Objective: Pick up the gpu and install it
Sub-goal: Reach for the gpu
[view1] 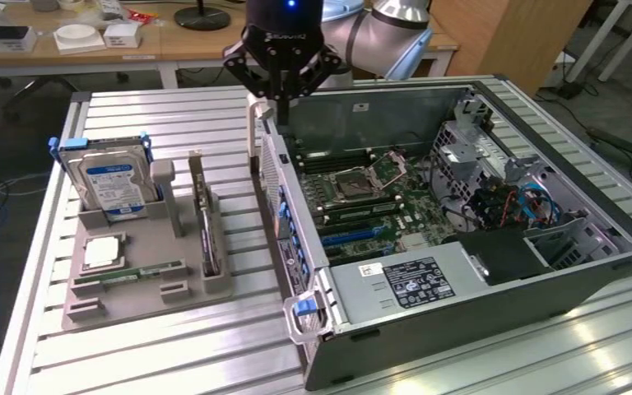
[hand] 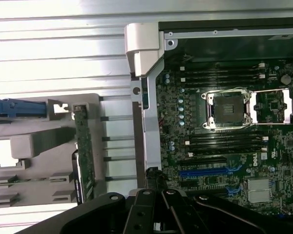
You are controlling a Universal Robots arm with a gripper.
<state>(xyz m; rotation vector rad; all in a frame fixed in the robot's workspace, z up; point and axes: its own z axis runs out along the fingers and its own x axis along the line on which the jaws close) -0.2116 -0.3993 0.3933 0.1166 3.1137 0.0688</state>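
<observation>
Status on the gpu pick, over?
Pincer shut, empty, above the case wall. Gpu upright in the gray holder, untouched. Hard drive stands apart in the same holder; path looks clear.

A lab: opened computer (view1: 536,304) on slatted bench (view1: 162,354), desks (view1: 174,43) behind.
</observation>
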